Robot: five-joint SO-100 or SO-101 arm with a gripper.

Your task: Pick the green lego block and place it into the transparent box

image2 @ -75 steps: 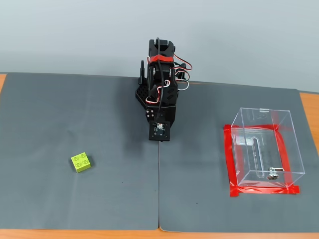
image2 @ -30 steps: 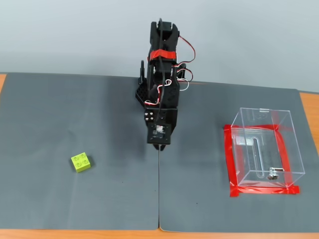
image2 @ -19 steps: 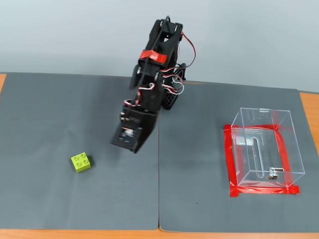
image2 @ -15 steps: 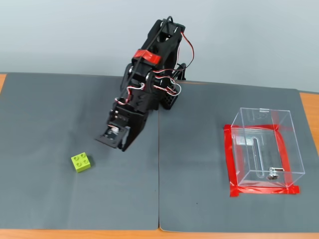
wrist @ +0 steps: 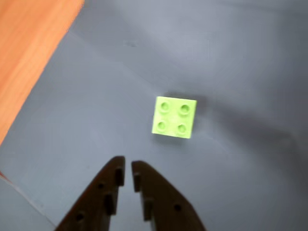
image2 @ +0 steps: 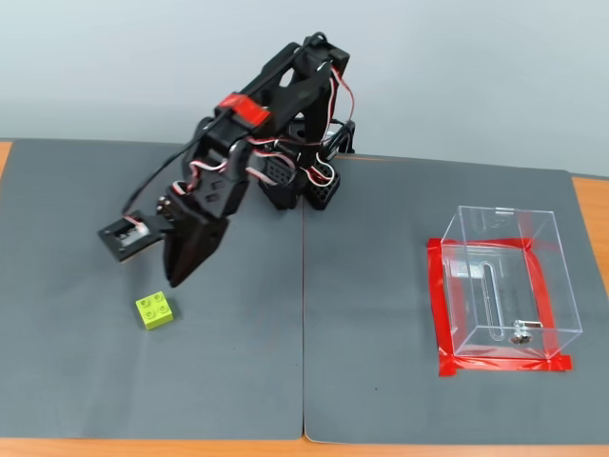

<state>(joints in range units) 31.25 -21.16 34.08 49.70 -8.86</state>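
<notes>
In the wrist view, the hand is hovering nearly clenched and empty, its tips just short of the green lego block lying studs-up on the grey mat.

In the fixed view, the hand is hanging just above and beside the block at the left; the transparent box is sitting far right inside red tape. No writing is legible.

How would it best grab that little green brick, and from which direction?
Probably straight down from above, the end effector closing on two opposite flat side walls of the green lego block. It lies studs-up and flat on the grey mat with nothing beside it, so all its sides are free. The jaws stand nearly together and would need to open first.
</notes>
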